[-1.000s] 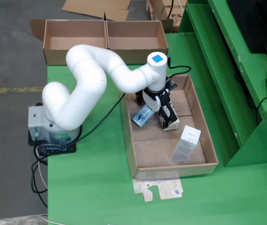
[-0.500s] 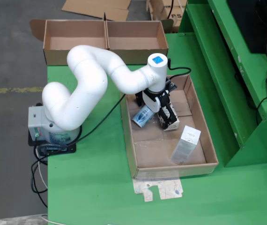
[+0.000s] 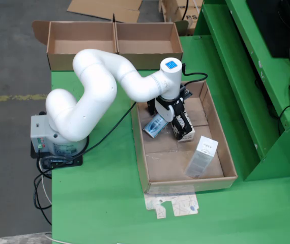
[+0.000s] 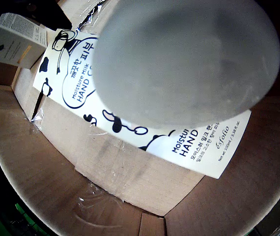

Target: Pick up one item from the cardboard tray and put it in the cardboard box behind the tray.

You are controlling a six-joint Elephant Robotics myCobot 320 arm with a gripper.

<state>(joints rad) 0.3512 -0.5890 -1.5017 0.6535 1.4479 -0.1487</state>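
In the fixed view, the cardboard tray (image 3: pixel 226 152) lies on the green table. My gripper (image 3: pixel 182 131) hangs low inside its far half, its black fingers (image 3: pixel 177 128) down at a small white box (image 3: pixel 187 135). Whether they grip it is not clear. A blue and white box (image 3: pixel 154 125) lies just left of the gripper. A taller white box (image 3: pixel 202 155) stands tilted nearer the front. The wrist view shows a hand cream box (image 4: pixel 130 132) flat on the tray floor and a white box (image 4: pixel 10 42) at top left. A blurred grey round shape (image 4: pixel 184 59) hides the top.
Two open empty cardboard boxes (image 3: pixel 81 43) (image 3: pixel 147 43) stand side by side behind the tray. A green shelf frame (image 3: pixel 247 76) rises on the right. A cut cardboard scrap (image 3: pixel 173 204) lies in front of the tray. The arm's base (image 3: pixel 53 142) sits at the table's left edge.
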